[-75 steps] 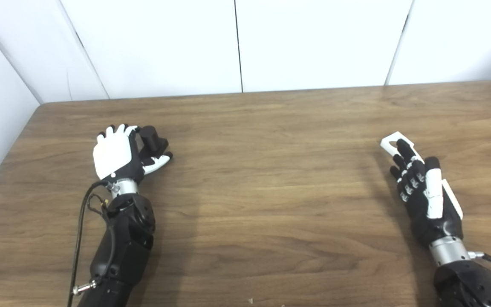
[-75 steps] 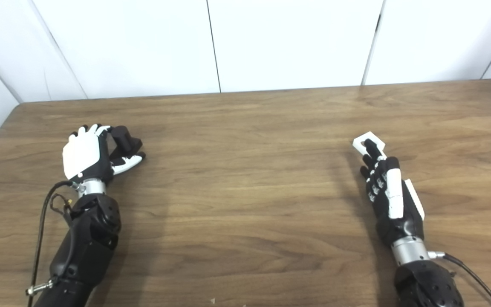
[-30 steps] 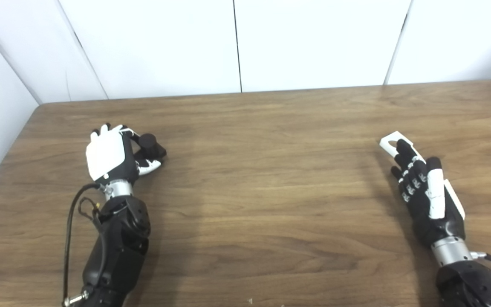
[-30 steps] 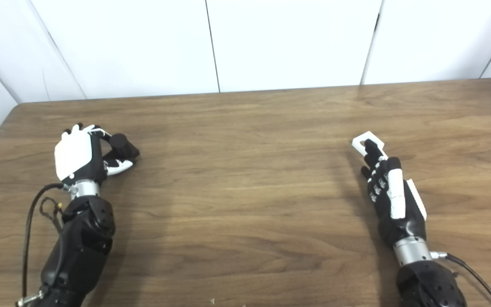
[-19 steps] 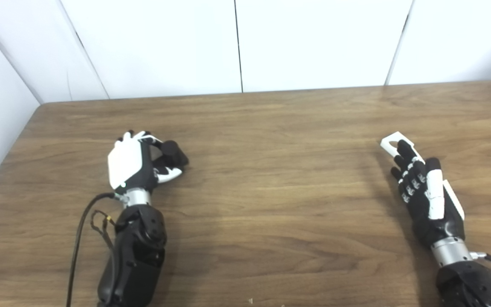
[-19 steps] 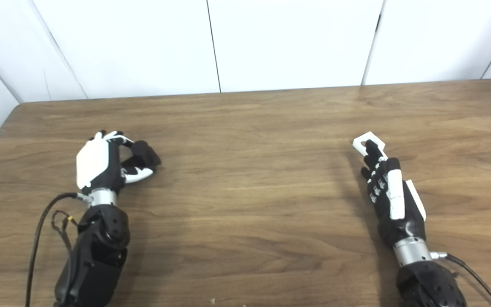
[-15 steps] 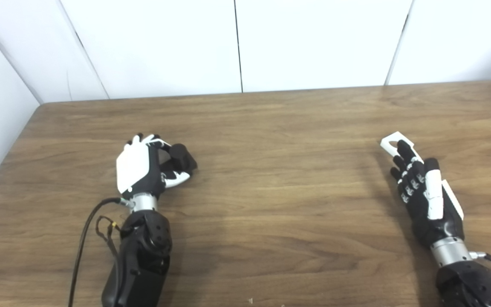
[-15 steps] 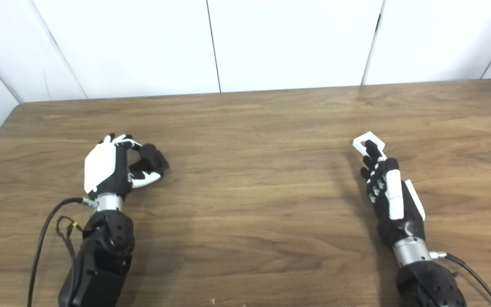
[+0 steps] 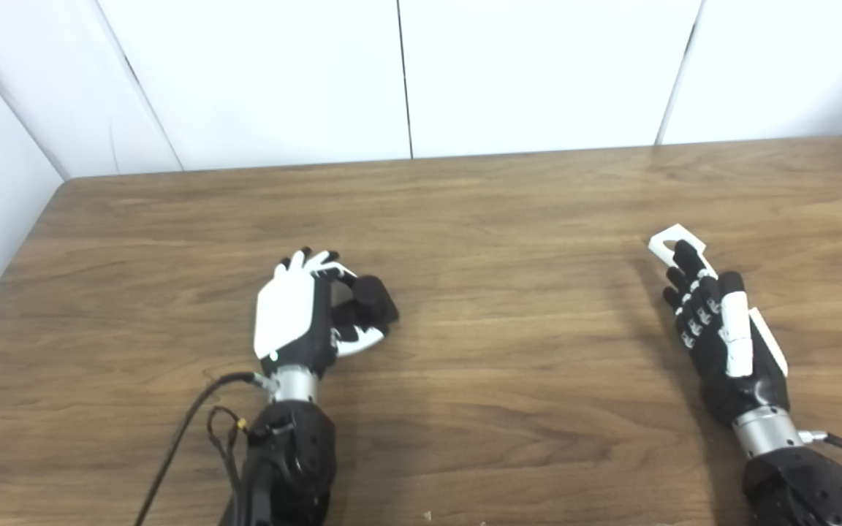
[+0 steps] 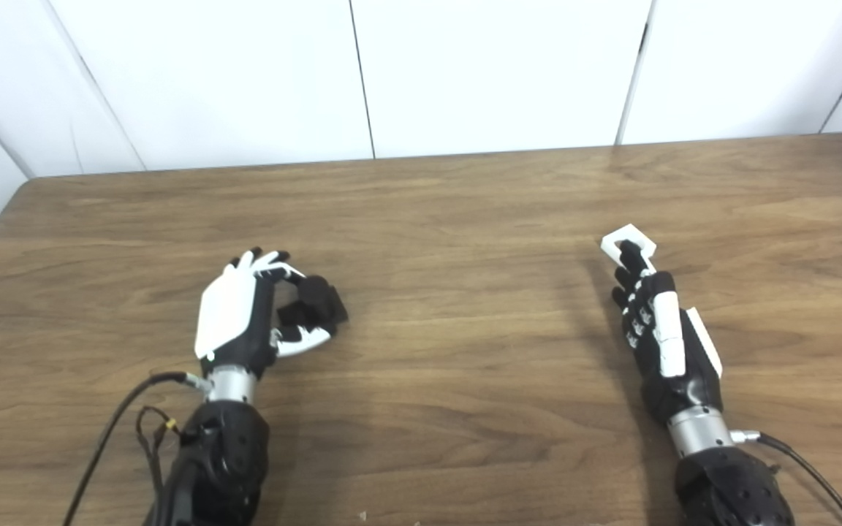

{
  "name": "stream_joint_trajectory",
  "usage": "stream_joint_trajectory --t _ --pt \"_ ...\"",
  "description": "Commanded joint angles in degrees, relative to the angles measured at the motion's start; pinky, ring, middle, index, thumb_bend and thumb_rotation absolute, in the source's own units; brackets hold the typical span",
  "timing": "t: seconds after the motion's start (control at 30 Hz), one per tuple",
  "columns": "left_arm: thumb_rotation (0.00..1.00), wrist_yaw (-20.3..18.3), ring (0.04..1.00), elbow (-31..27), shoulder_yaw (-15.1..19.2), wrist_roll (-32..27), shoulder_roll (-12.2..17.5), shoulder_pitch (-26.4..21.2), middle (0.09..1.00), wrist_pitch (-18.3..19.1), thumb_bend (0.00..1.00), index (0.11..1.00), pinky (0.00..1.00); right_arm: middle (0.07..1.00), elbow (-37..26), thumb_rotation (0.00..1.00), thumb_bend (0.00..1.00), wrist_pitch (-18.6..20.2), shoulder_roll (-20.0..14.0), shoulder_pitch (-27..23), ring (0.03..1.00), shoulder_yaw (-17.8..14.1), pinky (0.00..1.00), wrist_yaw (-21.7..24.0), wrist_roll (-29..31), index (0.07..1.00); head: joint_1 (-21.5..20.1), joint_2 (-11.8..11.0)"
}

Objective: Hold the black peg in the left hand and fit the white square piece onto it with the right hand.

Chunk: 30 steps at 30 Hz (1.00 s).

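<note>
White square piece [image 9: 673, 243] partly hidden by right robot hand [image 9: 721, 340]

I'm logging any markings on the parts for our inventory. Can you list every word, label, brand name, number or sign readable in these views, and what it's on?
None: no readable text, number or sign shows in either view.
The black peg in the left hand is plain.
The white square piece under the right hand is plain.
The hands' white covers, the table and the wall panels carry no markings.
</note>
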Motion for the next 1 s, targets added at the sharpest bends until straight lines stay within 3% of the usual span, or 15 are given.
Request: stream_joint_trajectory --t 0.0,0.33,0.63,0.97 --pt "0.08 0.0 0.96 -3.0 -0.7 1.7 -0.1 0.1 0.865 -1.5 0.52 0.488 1.0 1.0 -0.9 1.0 0.63 -0.4 0.3 0.4 1.0 0.3 1.0 0.0 -0.4 0.953 -0.2 0.1" --pt "0.08 -3.8 0.966 -7.8 -6.9 5.7 -2.4 7.1 0.867 -1.6 0.52 0.49 1.0 1.0 -1.0 1.0 0.63 -0.7 1.1 0.0 1.0 0.6 1.0 -0.4 -0.9 0.948 -1.0 0.2" --pt "0.07 -3.6 0.964 -8.7 -11.1 5.6 -3.4 13.2 0.878 -6.6 0.52 0.489 0.99 1.0 -1.3 1.0 0.64 -0.2 1.7 0.3 1.0 0.8 1.0 -1.1 -1.6 0.948 -1.7 0.1" --pt "0.07 -4.2 0.957 -9.9 -14.5 6.1 -3.8 15.7 0.87 -7.5 0.52 0.49 1.0 1.0 -1.5 1.0 0.62 -0.4 2.0 0.2 1.0 0.7 1.0 -1.1 -1.1 0.941 -2.0 0.3"
